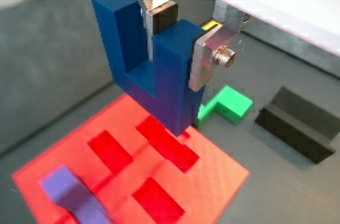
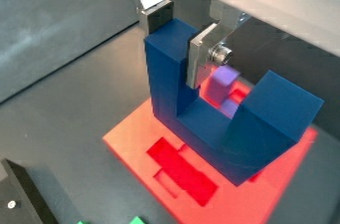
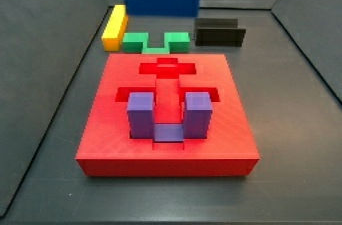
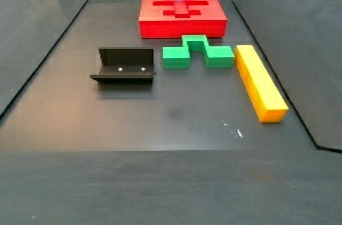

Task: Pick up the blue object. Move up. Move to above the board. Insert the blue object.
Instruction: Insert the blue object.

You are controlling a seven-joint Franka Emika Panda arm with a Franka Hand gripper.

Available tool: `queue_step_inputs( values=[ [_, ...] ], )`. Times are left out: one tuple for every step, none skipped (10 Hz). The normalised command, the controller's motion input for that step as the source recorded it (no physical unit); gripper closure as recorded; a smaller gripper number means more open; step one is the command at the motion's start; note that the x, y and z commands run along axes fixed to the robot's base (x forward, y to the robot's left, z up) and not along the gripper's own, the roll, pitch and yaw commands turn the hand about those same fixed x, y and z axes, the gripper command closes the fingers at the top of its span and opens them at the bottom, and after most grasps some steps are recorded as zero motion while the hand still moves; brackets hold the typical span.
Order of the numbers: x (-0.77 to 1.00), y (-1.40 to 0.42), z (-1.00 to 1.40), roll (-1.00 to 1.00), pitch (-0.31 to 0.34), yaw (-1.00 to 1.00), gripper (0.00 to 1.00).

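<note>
Gripper (image 1: 180, 31) jaws clamped on one prong of dark blue U-shaped plastic block (image 1: 149, 64), hanging above large flat red recessed board (image 1: 133, 163).

We are seeing the gripper (image 1: 180, 31) only in both wrist views, up near the cameras: two flat silver plate fingers (image 2: 204, 57) with dark pads, one showing what is probably a round screw head on its side, under a pale grey body.

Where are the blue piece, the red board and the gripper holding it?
blue object (image 1: 139, 54): wrist view, prong face.
board (image 3: 114, 129): side view, bare top left of the purple block.
gripper (image 1: 182, 37): wrist view, between fingertips, shut on the blue object.
</note>
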Motion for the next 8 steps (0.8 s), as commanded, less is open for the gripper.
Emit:
queue_step_inputs(
  values=[
    [0.55,0.21,-1.0,0.07,0.0,0.14,1.0],
    [0.15,0.16,-1.0,0.12,-0.03,0.03,1.0],
    [0.0,0.06,-0.85,0.16,-0.039,0.0,1.0],
    [0.0,0.0,-0.5,0.22,0.0,0.0,1.0],
    [-0.01,0.0,-0.49,0.21,0.0,0.0,1.0],
    [0.0,0.0,-0.44,0.13,0.0,0.0,1.0],
    [0.0,-0.01,-0.24,0.02,0.0,0.04,1.0],
    [0.0,-0.03,-0.12,0.0,-0.047,0.0,1.0]
  ],
)
